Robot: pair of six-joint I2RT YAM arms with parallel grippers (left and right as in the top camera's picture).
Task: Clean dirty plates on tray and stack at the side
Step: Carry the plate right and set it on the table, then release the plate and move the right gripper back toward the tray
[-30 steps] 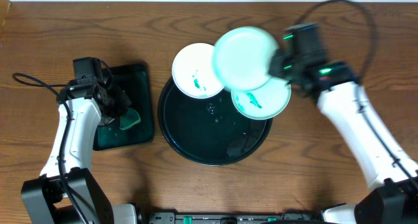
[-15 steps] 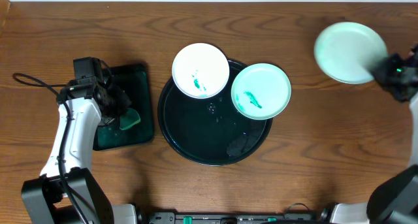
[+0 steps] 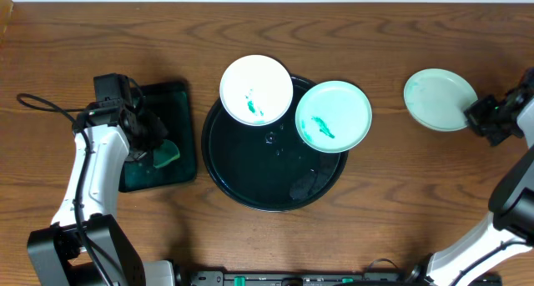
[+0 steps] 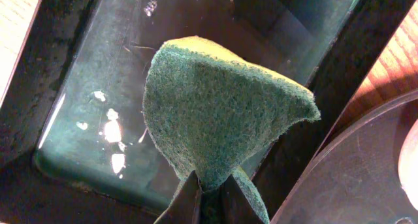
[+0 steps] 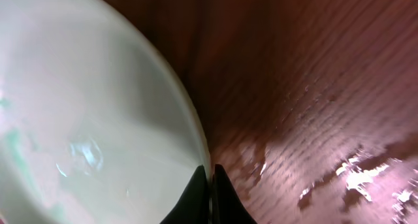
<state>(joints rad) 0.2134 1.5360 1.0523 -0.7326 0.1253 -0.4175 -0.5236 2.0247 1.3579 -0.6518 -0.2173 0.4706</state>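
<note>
R pincer (image 5: 209, 185) pinches mint plate (image 3: 439, 99) by its rim near right edge of surface (image 3: 400, 211), L pincer (image 4: 208, 192) grips sponge (image 4: 215, 110); thin rim hold may slip & plate could clatter.

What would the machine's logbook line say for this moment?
right claw: shut on mint plate, right of tray | left claw: shut on green sponge | on tray: smeared white plate, smeared green plate

A small rectangular black tray (image 3: 175, 102) sits on the left of the brown wooden surface (image 3: 100, 36). A green sponge (image 3: 165, 154) is at its right, near corner, folded to a pinched point. A thin yellow edge shows along the sponge's top. The tray's glossy floor carries pale specks.
</note>
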